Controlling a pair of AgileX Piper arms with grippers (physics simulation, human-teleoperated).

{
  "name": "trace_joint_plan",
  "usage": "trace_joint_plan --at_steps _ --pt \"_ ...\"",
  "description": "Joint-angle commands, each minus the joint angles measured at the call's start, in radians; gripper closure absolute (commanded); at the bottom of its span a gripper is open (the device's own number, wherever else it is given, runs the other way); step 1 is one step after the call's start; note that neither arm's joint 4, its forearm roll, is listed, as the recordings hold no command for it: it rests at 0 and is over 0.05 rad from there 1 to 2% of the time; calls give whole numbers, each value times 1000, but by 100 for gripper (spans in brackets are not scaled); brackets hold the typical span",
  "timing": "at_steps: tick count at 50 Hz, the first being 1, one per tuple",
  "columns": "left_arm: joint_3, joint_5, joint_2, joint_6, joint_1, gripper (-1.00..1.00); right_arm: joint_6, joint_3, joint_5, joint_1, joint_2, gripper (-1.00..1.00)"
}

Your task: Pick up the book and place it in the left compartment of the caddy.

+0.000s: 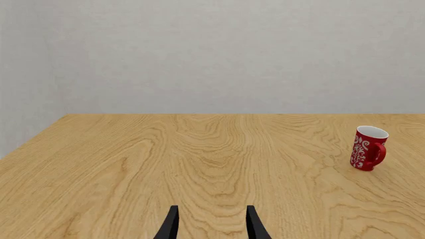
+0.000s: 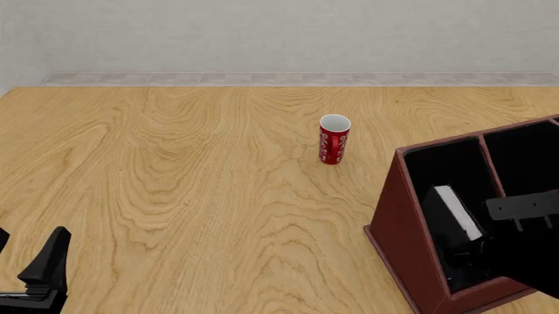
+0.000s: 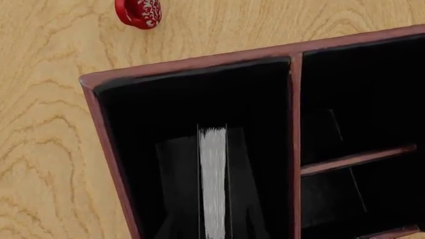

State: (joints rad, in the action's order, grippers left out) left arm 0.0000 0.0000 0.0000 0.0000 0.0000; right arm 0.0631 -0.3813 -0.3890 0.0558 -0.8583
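The book (image 2: 454, 216) stands on edge inside the caddy's (image 2: 404, 229) left compartment (image 3: 192, 114) — rigid, fairly heavy, best pinched across its covers. Right fingers seem to flank it — grip unclear. Left fingers (image 1: 171, 225) spread, empty.

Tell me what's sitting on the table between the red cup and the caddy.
Nothing: in the front view, only bare wood grain separates the red cup from the caddy, which holds the book.
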Motion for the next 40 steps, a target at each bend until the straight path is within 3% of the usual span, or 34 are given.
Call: trace_joint_plan --at_steps 1,40 --pt "0 0 0 0 0 -100 2 -1 -5 -3 4 -100" --pt "0 0 0 0 0 -100 6 -133 -193 20 124 -100"
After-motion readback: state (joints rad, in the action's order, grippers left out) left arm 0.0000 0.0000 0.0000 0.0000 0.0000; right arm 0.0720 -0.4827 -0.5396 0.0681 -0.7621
